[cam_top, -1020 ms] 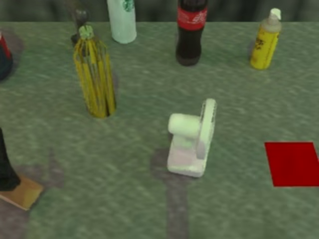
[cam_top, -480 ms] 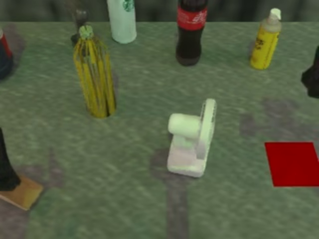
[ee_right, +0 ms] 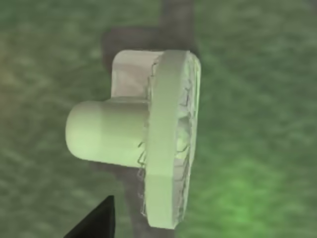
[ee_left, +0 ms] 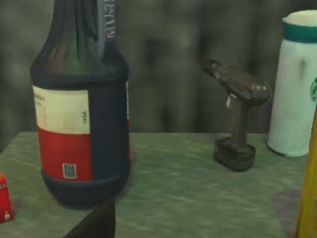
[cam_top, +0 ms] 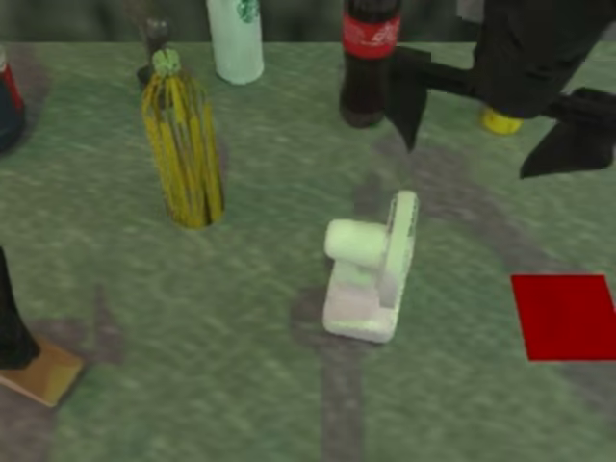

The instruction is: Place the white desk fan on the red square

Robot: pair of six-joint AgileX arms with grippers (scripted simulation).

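Note:
The white desk fan [cam_top: 371,269] stands upright near the table's middle, its disc head facing right and its motor housing pointing left. In the right wrist view the fan [ee_right: 148,134] fills the centre. The red square [cam_top: 565,316] lies flat at the right edge, bare. My right gripper [cam_top: 469,159] hovers open above the table behind and to the right of the fan, touching nothing; one dark fingertip [ee_right: 96,223] shows in its wrist view. My left gripper [cam_top: 10,327] is parked at the left edge, with one fingertip [ee_left: 96,223] visible and nothing held.
A ribbed yellow bottle [cam_top: 183,144], a white cylinder with a green logo [cam_top: 236,38] and a cola bottle [cam_top: 366,58] stand behind. A yellow squeeze bottle [cam_top: 500,120] is mostly hidden by the right arm. A tan wooden block [cam_top: 43,373], a drill [ee_left: 237,119] and a dark jug [ee_left: 81,114] sit at the left.
The right arm has swung in from the right edge and now hangs over the back right of the table, covering the yellow squeeze bottle. The fan and the left arm have not moved.

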